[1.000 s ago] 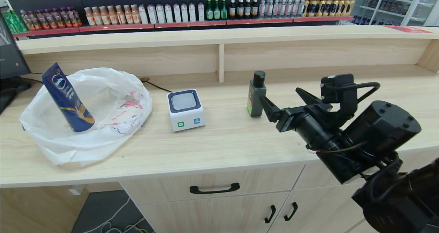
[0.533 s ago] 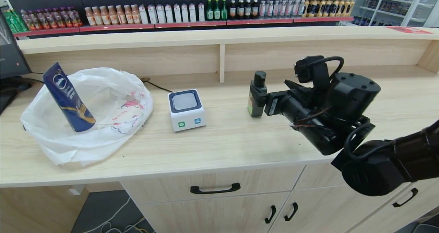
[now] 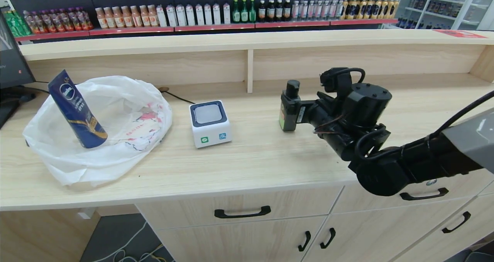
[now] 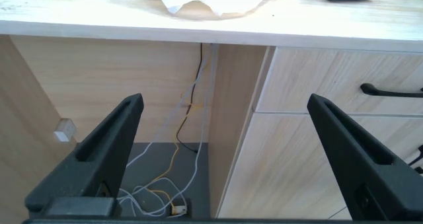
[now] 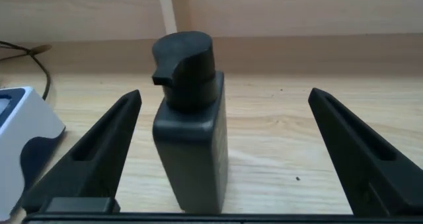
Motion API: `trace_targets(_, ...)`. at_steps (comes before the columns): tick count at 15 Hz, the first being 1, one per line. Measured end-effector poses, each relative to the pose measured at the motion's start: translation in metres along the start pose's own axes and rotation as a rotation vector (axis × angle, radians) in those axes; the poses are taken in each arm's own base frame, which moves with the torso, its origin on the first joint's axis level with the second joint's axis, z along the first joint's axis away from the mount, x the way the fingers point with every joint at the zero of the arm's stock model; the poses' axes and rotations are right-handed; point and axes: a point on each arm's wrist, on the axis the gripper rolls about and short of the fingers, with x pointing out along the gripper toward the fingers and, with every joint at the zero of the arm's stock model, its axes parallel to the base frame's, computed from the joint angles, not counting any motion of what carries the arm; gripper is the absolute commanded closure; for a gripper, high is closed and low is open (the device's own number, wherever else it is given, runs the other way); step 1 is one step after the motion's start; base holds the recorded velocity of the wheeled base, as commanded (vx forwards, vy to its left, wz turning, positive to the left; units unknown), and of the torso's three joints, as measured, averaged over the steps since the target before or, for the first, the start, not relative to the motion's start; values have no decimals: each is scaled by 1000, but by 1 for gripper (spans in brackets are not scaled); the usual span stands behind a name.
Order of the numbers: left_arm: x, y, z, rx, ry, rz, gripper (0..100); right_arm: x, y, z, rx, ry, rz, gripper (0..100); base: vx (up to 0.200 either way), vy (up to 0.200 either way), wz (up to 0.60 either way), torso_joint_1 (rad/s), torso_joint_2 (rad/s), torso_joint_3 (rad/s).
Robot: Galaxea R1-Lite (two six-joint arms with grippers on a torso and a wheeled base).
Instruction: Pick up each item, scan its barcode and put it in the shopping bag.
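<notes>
- The counter carries everything. The shopping bag sits at its left end, the scanner in the middle and the bottle to the right.
- The shopping bag lies slumped open with a blue tube leaning inside it. It is well apart from the bottle, on the far side of the scanner.
- The right gripper is level with the bottle's body, and its fingers are spread wide with daylight on both sides. The bottle stands between them, nearer one finger than the other, and neither finger touches it. This is plainly the arm for the job, and to my eye the gripper now has to go further in before it closes squarely across the body.
- The left gripper is also spread and holds nothing. It hangs low in front of the cabinet, below the counter edge near the bag's end, far from the bottle.
- The scanner is a small white cube with its window facing up. It sits between the bottle and the bag, so the bottle would have to travel leftward over it.
- The dark pump bottle stands upright on the counter with its long axis vertical and its pump cap on top. The gripper's fingers meet it side-on, below the cap.
</notes>
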Motion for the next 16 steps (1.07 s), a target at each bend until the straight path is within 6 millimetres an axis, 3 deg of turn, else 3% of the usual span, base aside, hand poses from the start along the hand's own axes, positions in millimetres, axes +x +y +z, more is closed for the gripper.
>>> trace_targets(9, 0, 0, 0, 0, 0, 0, 0, 42, 3, -16, 9, 28, -14, 0, 0, 0, 0, 0, 0, 0)
trace_targets(16, 0, 0, 0, 0, 0, 0, 0, 50, -1, -28, 23, 52, -28, 0, 0, 0, 0, 0, 0, 0)
